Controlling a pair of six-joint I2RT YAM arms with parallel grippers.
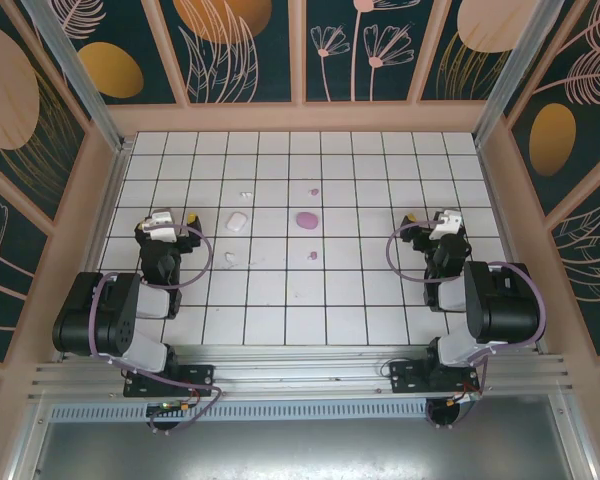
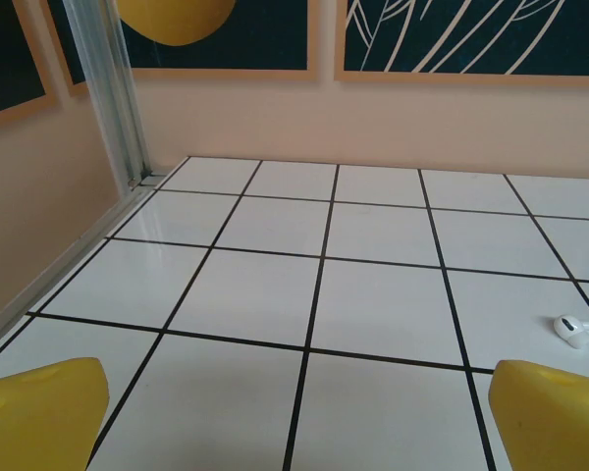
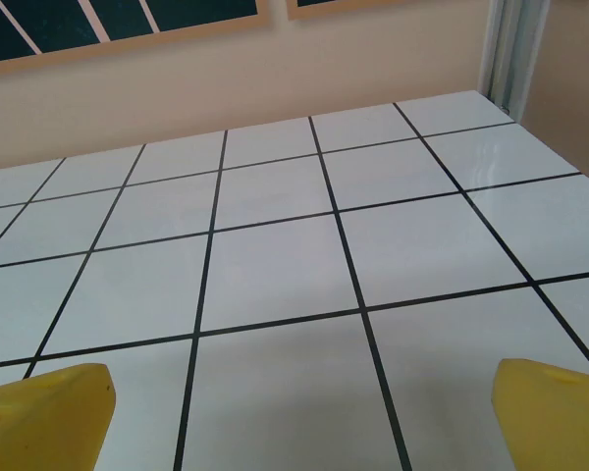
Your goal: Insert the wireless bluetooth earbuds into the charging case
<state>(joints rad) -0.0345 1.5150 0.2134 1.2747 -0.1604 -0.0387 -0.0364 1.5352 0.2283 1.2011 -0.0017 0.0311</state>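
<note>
Two white earbuds lie on the tiled floor, one (image 1: 246, 194) further back and one (image 1: 230, 258) nearer, with the white charging case (image 1: 236, 221) between them. Two lilac earbuds (image 1: 314, 191) (image 1: 313, 256) lie either side of the lilac case (image 1: 305, 219). My left gripper (image 1: 168, 222) stands open at the left, apart from the white pieces. Its yellow fingertips (image 2: 39, 412) frame bare tiles, and a white earbud (image 2: 572, 331) lies to the right ahead. Over at the right, my right gripper (image 1: 438, 222) is open too, its fingertips (image 3: 555, 412) over bare tiles.
Low peach walls (image 1: 300, 117) enclose the tiled floor on three sides, with an aluminium post (image 2: 113, 93) in the back left corner. The arm bases sit on the rail (image 1: 300, 370) at the near edge. The cases and earbuds lie between the two grippers.
</note>
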